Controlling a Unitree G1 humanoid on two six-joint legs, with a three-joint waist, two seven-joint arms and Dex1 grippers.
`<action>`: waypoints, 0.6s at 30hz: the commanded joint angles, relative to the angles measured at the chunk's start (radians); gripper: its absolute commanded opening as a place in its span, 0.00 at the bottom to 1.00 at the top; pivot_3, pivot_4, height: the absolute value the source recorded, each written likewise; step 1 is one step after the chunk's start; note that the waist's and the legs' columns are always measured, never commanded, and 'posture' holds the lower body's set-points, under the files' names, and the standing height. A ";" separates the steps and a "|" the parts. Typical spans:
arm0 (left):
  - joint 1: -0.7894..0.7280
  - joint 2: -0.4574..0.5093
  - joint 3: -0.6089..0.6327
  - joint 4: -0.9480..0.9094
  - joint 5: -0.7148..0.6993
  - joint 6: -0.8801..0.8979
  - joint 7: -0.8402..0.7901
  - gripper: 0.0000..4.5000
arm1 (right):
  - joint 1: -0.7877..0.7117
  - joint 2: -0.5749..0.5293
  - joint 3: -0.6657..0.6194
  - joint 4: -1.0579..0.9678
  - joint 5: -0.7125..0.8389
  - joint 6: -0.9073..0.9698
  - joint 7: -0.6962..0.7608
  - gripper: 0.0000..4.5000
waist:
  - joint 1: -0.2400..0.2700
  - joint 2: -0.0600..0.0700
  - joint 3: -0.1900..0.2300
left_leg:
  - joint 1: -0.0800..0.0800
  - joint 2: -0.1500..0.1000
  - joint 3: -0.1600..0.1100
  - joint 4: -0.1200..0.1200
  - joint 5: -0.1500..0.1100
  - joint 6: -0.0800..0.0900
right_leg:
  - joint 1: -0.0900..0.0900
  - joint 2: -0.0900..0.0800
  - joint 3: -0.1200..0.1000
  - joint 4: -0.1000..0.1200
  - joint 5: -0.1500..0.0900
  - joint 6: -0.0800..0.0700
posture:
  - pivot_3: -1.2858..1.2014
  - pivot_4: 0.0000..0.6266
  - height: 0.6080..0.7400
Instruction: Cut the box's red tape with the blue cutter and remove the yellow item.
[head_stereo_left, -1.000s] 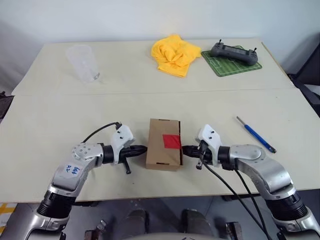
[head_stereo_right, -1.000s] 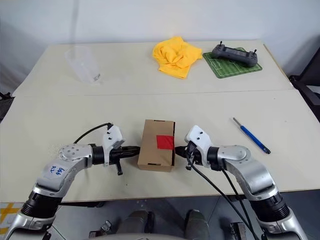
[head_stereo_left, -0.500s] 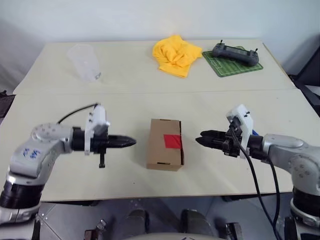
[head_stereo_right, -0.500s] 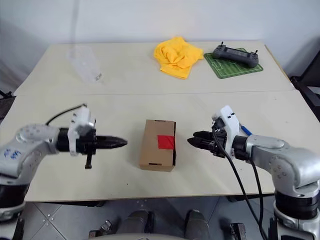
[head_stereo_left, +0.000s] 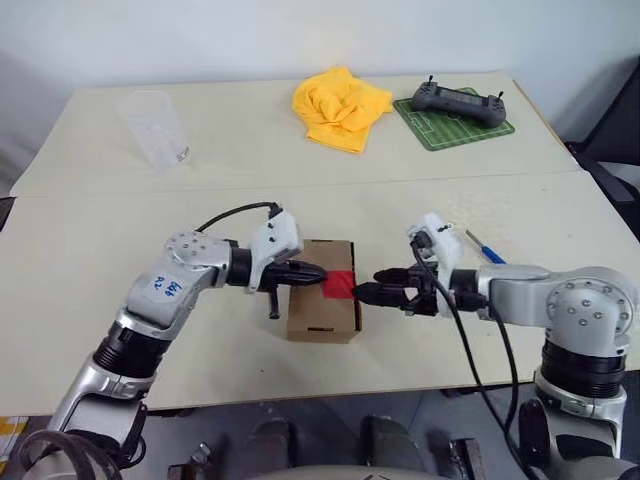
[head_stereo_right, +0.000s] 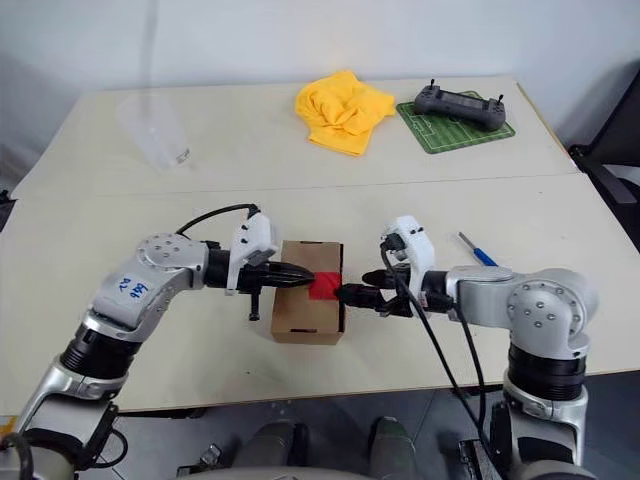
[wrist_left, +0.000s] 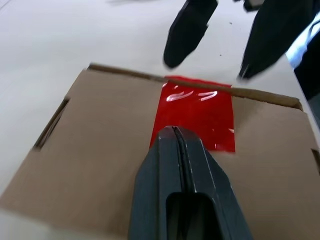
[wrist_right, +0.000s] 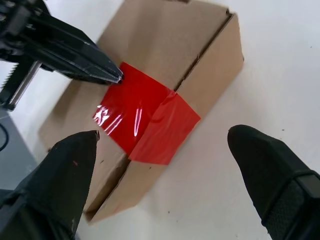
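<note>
On a cream table (head_stereo_left: 90, 250), box (head_stereo_left: 322, 312) at centre, tape (head_stereo_left: 340, 284) wrapped over its right top edge. Left gripper (head_stereo_left: 318, 272) pinched shut and empty, tip over the lid beside the tape. Right gripper (wrist_right: 165, 150) spread wide, empty, facing the taped edge. Cutter (head_stereo_left: 484, 248) lying right of the box, behind the right arm.

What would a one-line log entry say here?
left pincer: shut, over red tape | right pincer: open beside box | blue cutter: on table

Far-side table items, non-task
Clear plastic cup (head_stereo_left: 155, 128); crumpled yellow cloth (head_stereo_left: 338, 106); black controller (head_stereo_left: 459, 100) resting on green mat (head_stereo_left: 440, 130).
</note>
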 joint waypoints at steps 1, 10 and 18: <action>0.005 -0.018 -0.018 0.000 0.028 -0.006 0.017 0.00 | 0.006 -0.032 0.026 0.000 -0.031 0.001 0.012 0.98 | 0.002 0.000 0.000 | 0.000 0.000 0.000 0.000 0.000 0.000 | 0.000 0.000 0.000 0.000 0.000 0.000 | 0.52 0.24 1.00; 0.038 -0.017 -0.022 -0.020 0.043 -0.016 0.006 0.00 | 0.008 -0.033 0.025 0.049 -0.094 -0.006 0.041 0.98 | 0.001 0.000 0.000 | 0.001 0.000 -0.002 0.000 0.000 0.001 | 0.001 0.000 0.001 0.000 0.000 0.000 | 0.52 0.24 1.00; 0.073 -0.004 -0.027 -0.020 0.046 -0.021 -0.002 0.00 | 0.023 -0.084 0.012 0.080 -0.129 -0.007 0.088 0.98 | 0.004 0.000 -0.001 | 0.001 0.000 -0.003 0.000 0.000 0.001 | 0.001 0.000 0.001 0.000 0.000 0.000 | 0.52 0.24 1.00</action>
